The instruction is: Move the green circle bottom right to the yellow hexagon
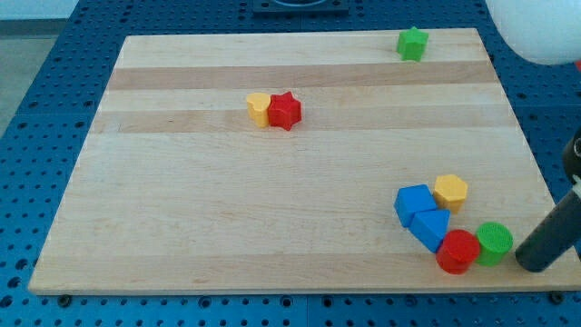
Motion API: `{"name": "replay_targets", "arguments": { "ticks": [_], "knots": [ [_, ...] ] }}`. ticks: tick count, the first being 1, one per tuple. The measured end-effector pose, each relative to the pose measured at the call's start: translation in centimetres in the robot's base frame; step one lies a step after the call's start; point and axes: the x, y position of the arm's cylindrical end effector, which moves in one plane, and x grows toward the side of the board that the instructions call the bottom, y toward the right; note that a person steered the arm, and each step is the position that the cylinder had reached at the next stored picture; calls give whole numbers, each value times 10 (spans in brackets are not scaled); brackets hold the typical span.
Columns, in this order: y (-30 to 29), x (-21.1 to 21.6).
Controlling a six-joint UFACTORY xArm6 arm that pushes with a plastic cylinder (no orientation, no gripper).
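The rod has no jaws; its tip [529,264] rests just right of the green circle [494,242], near the counter's [272,227] bottom-right corner. The red circle [457,252] touches the green circle; the yellow hexagon [450,193] sits above, beside two blue blocks [421,214].

The green circle block [494,242] lies flat near the board's bottom right corner; the yellow hexagon block [450,192] sits just above-left, apart.

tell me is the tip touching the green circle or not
Cannot tell. In the camera view my tip sits just to the view's right of the green circle, with only a sliver of board, if any, between them, too thin to call.
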Motion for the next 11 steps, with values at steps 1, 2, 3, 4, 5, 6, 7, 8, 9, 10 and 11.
{"name": "replay_targets", "arguments": {
  "ticks": [1, 2, 3, 4, 5, 6, 7, 8, 9, 10, 11],
  "knots": [
    [-17, 11],
    [-24, 12],
    [-25, 5],
    [-27, 2],
    [-49, 2],
    [-65, 0],
    [-64, -6],
    [-62, -6],
    [-62, -14],
    [-62, -38],
    [-56, -64]
  ]
}}
